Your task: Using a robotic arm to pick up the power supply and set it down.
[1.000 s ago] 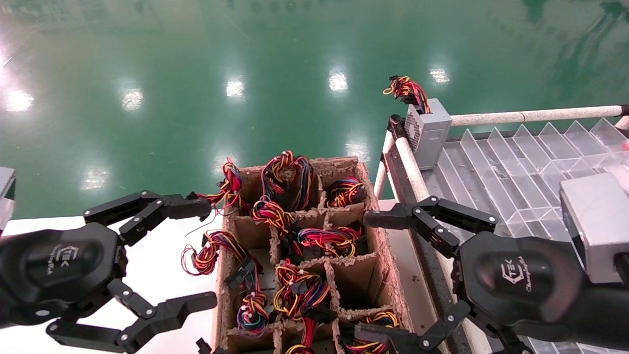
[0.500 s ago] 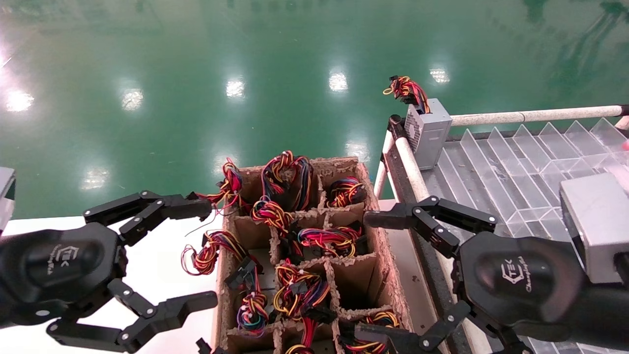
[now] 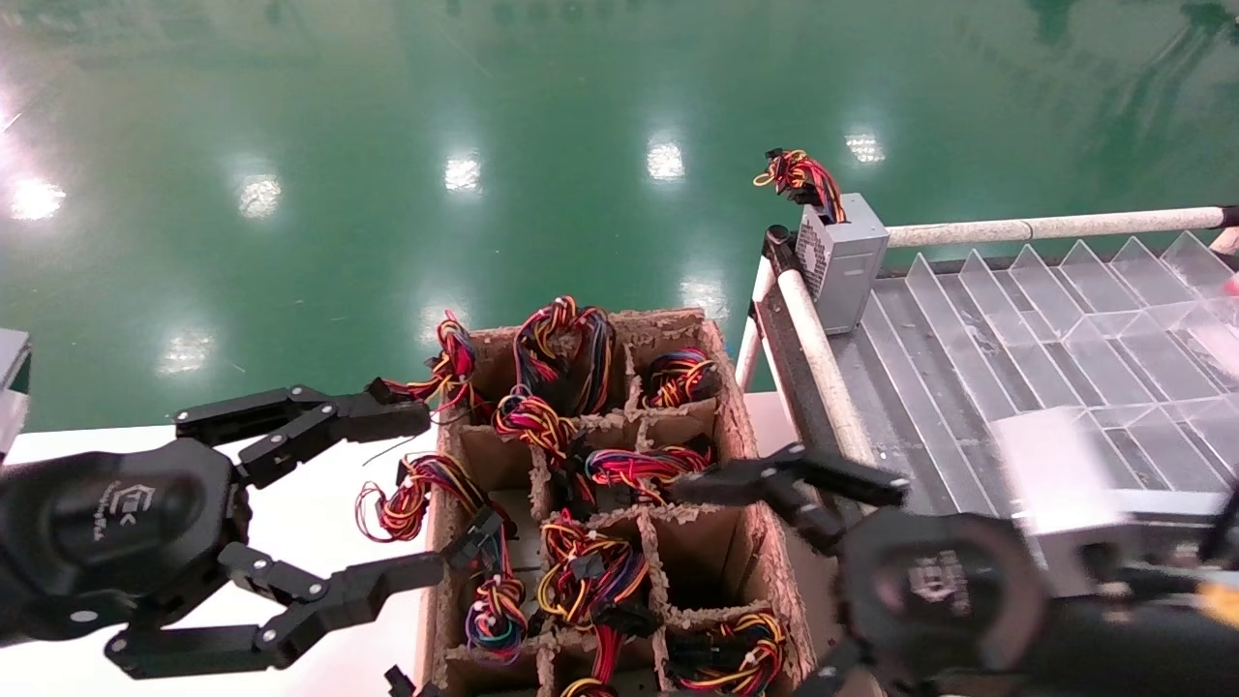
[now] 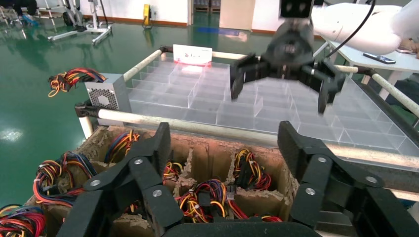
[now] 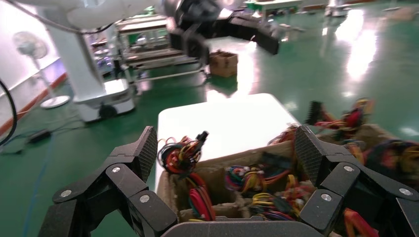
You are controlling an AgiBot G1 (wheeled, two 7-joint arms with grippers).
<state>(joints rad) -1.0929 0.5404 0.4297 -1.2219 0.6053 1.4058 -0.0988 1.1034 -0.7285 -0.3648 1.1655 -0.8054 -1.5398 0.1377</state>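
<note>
Right tool: the black jointed-finger right tool (image 3: 765,571) hangs over the right edge of the brown cardboard divider box (image 3: 745,455); its fingers (image 3: 716,482) are spread wide and hold nothing. It looks blurred in the head view.
Left tool: the black left tool (image 3: 387,503) is at the left side of the same box, also spread wide and empty; its lower fingertip (image 3: 407,573) is just beside a black connector at the box wall, and I cannot tell if it touches.
Box content: the cells hold bundles of red, yellow and black wires (image 3: 600,571) with black connectors; some bundles hang over the left wall.
Power supply: the small grey metal box with a perforated vent side (image 3: 840,259) stands upright at the far left corner of the clear plastic compartment tray (image 3: 1045,319), well apart from both tools; its loose wire bundle (image 3: 799,176) sticks out past the tray edge.
Left wrist view only: it shows the right tool (image 4: 285,74) from the front, open above the tray, and the round fan grille of the power supply (image 4: 106,96).
Right wrist view only: it shows the white surface (image 5: 222,121) beyond the box, and the left tool (image 5: 232,27) far and blurred, under a white arm.
Floor: glossy green floor (image 3: 387,145) lies behind everything.
</note>
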